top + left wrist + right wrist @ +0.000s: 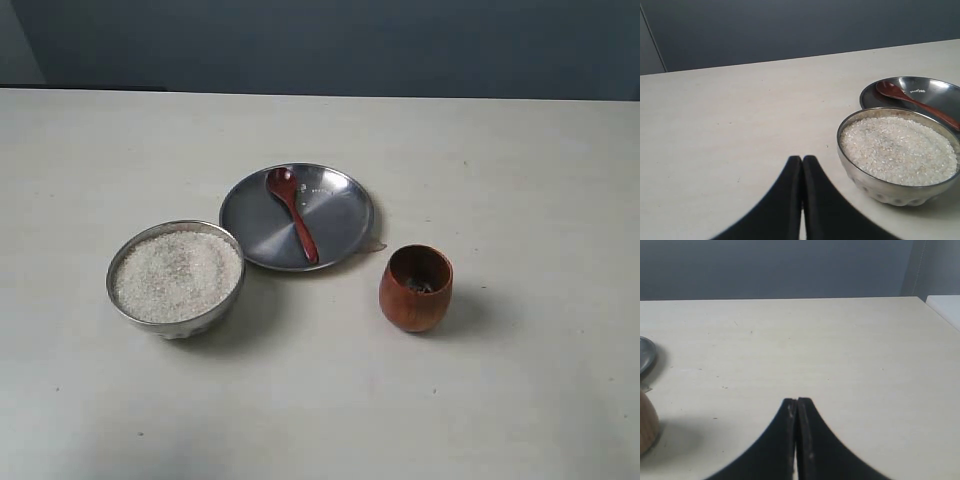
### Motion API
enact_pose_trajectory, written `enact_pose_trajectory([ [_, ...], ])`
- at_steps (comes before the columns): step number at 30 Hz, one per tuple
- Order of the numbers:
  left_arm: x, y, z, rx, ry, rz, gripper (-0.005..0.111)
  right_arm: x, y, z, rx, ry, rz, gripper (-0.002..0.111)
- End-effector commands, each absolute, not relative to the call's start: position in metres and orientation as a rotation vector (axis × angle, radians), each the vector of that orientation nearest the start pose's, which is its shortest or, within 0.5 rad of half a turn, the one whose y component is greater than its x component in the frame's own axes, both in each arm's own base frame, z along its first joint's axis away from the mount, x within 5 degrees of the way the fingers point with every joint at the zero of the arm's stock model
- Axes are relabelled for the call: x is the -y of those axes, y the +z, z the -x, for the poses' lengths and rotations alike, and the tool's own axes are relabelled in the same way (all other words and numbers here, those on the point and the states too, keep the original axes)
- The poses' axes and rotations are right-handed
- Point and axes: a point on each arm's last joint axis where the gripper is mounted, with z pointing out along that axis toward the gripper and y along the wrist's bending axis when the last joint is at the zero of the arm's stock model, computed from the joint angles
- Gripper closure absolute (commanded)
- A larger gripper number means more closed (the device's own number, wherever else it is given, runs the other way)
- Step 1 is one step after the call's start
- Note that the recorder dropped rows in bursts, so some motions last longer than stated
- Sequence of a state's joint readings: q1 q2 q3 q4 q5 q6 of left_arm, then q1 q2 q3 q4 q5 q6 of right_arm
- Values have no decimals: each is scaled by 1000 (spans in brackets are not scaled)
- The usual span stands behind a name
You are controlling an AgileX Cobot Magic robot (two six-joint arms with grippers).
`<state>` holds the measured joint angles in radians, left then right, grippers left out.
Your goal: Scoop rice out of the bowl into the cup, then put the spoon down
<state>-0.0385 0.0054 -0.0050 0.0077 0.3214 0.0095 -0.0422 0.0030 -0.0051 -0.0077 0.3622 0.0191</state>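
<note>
The silver metal bowl (176, 322) stands front left on the table, filled with white rice (178, 274). The wooden cup (415, 290) stands upright to its right, dark inside with a few grains at the bottom. The dark wooden spoon (293, 214) lies on a flat steel plate (340, 215) behind them, head toward the back. Neither gripper shows in the exterior view. My left gripper (802, 159) is shut and empty, a short way from the bowl (890, 187) and its rice (897, 150). My right gripper (797, 401) is shut and empty, with the cup (647, 427) off to one side.
The pale table top (520, 160) runs wide around the objects, with a dark wall behind. The table's edge and a white surface (945, 307) show in the right wrist view. The plate's rim (646, 355) shows near the cup there.
</note>
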Motion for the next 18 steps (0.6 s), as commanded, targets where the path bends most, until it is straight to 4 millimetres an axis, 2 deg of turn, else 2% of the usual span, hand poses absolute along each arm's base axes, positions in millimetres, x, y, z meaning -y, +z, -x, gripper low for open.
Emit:
enact_pose_trajectory([
  [1, 2, 185, -54, -1797, -13, -50, 106, 3, 181, -53, -1842, -26, -57, 108],
  [18, 2, 185, -54, -1796, -1, -59, 106, 3, 181, -53, -1842, -26, -57, 108],
])
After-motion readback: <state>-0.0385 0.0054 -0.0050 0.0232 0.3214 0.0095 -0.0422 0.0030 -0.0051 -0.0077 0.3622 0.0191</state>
